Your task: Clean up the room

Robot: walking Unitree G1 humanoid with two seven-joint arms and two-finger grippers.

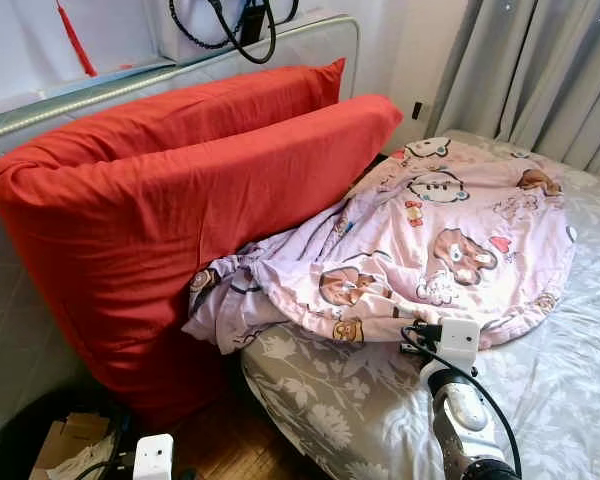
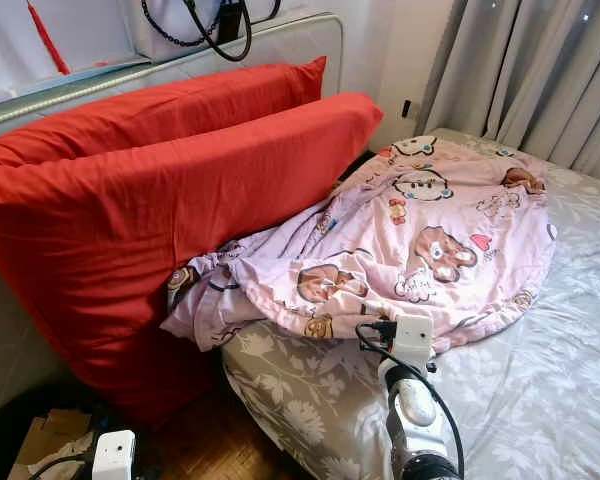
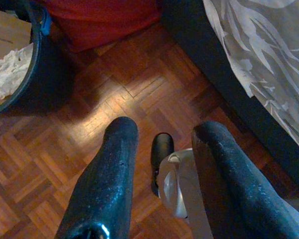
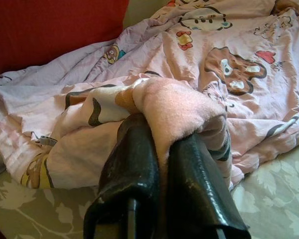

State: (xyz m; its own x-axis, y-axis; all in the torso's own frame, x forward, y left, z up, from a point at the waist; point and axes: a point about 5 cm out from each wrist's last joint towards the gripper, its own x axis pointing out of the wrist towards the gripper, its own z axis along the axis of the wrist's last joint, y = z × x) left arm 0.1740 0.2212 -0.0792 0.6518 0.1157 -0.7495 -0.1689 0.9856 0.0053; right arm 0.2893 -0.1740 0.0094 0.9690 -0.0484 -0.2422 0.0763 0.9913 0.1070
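**Blanket edge pinched at the bed's near side**

Head views: a pink cartoon blanket (image 1: 450,235) lies bunched on the grey floral bed (image 1: 570,390), against a folded red mattress (image 1: 180,190).

Right wrist view: the right gripper (image 4: 162,149) is clamped on a blanket fold.

Left wrist view: the left gripper (image 3: 159,144) hangs over the parquet floor (image 3: 114,89), fingers apart, near a dark bin (image 3: 25,74).

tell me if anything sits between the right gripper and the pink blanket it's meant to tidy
Nothing visible does. The right gripper is already shut on a fold of the pink blanket at its near edge, over the grey floral sheet. The left gripper hangs open above the wooden floor.
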